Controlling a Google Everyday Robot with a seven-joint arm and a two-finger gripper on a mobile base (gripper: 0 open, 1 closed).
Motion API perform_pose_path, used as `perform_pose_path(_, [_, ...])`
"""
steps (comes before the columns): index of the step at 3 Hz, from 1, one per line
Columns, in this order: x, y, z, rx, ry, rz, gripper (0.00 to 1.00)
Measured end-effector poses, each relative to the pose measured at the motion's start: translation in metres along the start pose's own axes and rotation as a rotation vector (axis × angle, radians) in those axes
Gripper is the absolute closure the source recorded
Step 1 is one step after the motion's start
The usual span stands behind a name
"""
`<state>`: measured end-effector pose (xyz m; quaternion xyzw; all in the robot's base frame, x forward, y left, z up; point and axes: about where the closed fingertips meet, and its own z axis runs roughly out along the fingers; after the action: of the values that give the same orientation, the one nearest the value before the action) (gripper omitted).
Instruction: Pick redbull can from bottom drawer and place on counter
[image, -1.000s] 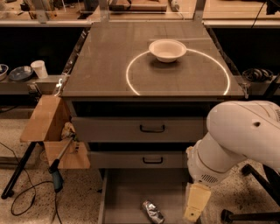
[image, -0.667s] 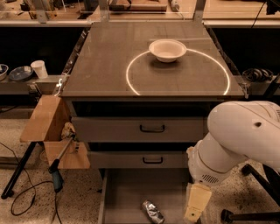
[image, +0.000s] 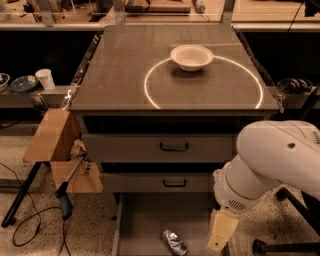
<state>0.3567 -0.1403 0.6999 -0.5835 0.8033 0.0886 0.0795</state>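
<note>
I have the gripper (image: 217, 243) low over the open bottom drawer (image: 145, 220), hanging from the big white arm (image: 280, 155) near the drawer's right-hand wall as I see it. It shows as a pale cream piece pointing down. I cannot make out whether it is spread or pressed together, and nothing visible sits in its grasp.

The redbull can (image: 174, 242) lies on its side on the drawer floor, to the left of the gripper on my screen and at about the same height in the picture. It is near the gripper but clearly apart from it, and its crinkled silver body is angled across the floor.

Above the gripper are two closed grey drawers, the upper drawer (image: 150, 148) and the lower drawer (image: 145, 183), each with a black handle. Higher again is the counter (image: 120, 75), marked with a thin white circle (image: 148, 95). A white bowl (image: 191, 57) sits on the far arc of that circle, well away from the gripper and up-left of it.

Far to the gripper's left on my screen, a wooden stand (image: 50, 137) leans beside the cabinet, with a blue-handled tool (image: 65, 206) and dark cables (image: 30, 225) on the speckled floor below it. A white cup (image: 46, 79) stands on the side shelf beyond that.
</note>
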Motion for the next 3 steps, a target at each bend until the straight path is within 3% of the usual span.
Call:
perform_pose_path(1, [0.003, -0.005, 0.025, -0.03, 0.025, 0.025, 0.0])
perform_pose_path(2, [0.003, -0.005, 0.025, -0.031, 0.024, 0.026, 0.0])
perform_pose_path(3, [0.012, -0.015, 0.061, -0.086, 0.039, 0.071, 0.0])
